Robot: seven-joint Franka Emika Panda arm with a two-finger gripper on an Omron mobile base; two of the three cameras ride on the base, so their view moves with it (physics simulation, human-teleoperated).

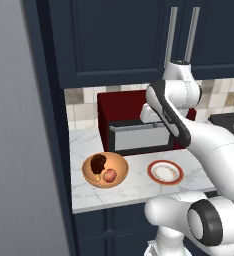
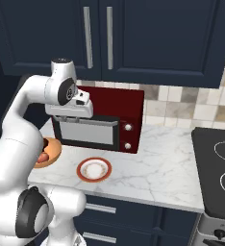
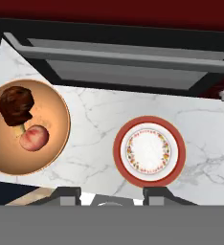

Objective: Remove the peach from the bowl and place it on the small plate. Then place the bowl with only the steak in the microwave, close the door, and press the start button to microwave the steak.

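Here's the arm (image 1: 189, 130): glossy white, rounded shells all the way up, with dark grey bands and round dark caps at the joints. The base (image 2: 47, 206) is a fat white housing with a black disc. Two small dark finger tips (image 3: 68, 195) cap the hand.

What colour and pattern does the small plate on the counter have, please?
The small plate has a red rim and a white centre ringed with tiny flowers, clearest in the hand view.

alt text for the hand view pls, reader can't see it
Looking down on a marble counter: an orange bowl at left holds a dark steak and a peach, and an empty red-rimmed small plate sits apart to its right. A red microwave spans the top.
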